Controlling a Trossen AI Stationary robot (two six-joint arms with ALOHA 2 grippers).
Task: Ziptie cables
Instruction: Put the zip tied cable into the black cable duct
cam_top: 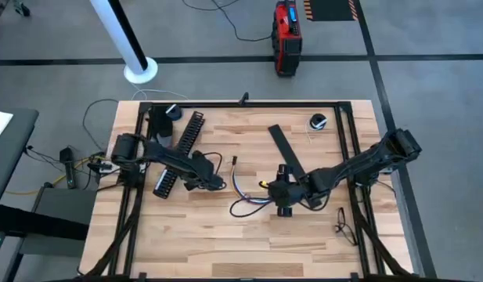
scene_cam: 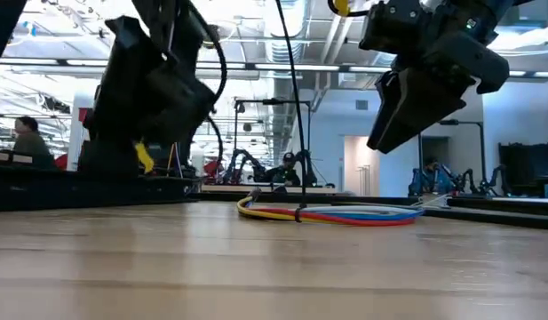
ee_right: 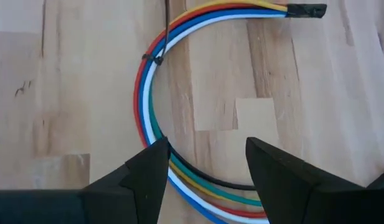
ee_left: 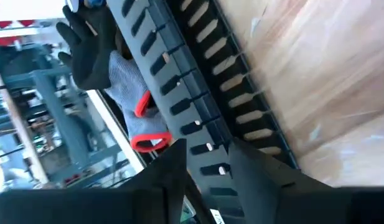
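The cables [cam_top: 245, 200] lie in a curved bundle on the wooden table, red, yellow, white, blue and green [ee_right: 148, 106], flat on the boards [scene_cam: 327, 213]. A thin black tie [ee_right: 155, 59] rings them at one spot. My right gripper [ee_right: 207, 155] hangs open just above the bundle's curve [cam_top: 284, 205], touching nothing. My left gripper [ee_left: 209, 155] is down at the black comb-slotted channel [cam_top: 178, 153] on the table's left side, its fingers partly closed around it. My left gripper has the slotted channel [ee_left: 210, 165] running between its two fingers, which lie along it. The fingers hide the place of contact, so which wall they are on cannot be told. The channel lies at a slant on the table [scene_cam: 78, 191].
A flat black strip [cam_top: 286, 149] lies right of centre, with a small round black-and-white object [cam_top: 318, 121] behind it. Grey gloves with red trim [ee_left: 126, 81] lie at the far left corner [cam_top: 161, 119]. A thin black loop [cam_top: 343, 223] lies near the right frame rail.
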